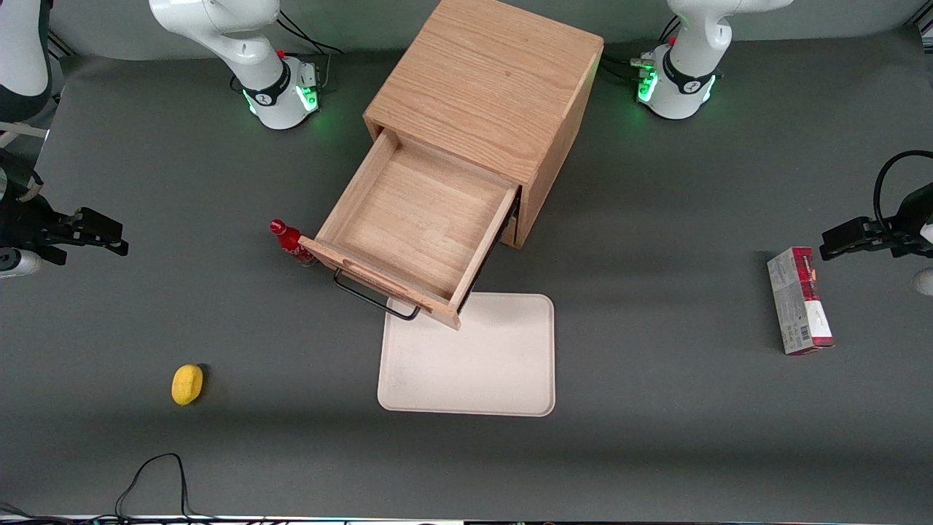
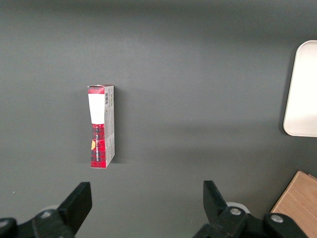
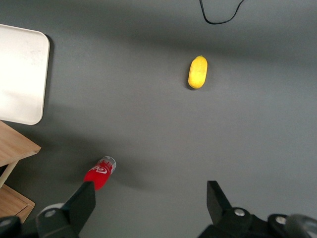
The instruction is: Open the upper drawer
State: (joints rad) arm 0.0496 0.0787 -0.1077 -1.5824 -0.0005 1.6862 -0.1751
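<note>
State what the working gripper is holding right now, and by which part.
Nothing. The gripper is open and empty above bare table at the working arm's end, well clear of the upper drawer, which already stands pulled out.

The upper drawer [image 1: 412,233] stands pulled out of the cabinet [image 1: 485,87], its front over the tray's [image 1: 474,364] edge. A bottle [image 1: 290,242] stands just beside that front. My gripper [image 1: 87,232], fingers spread, hangs well apart at my end, above bare table [image 1: 656,437].

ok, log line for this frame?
upper drawer: pulled out, empty | gripper: open, holding nothing, apart from cabinet at working arm's end | bottle: beside drawer front
</note>
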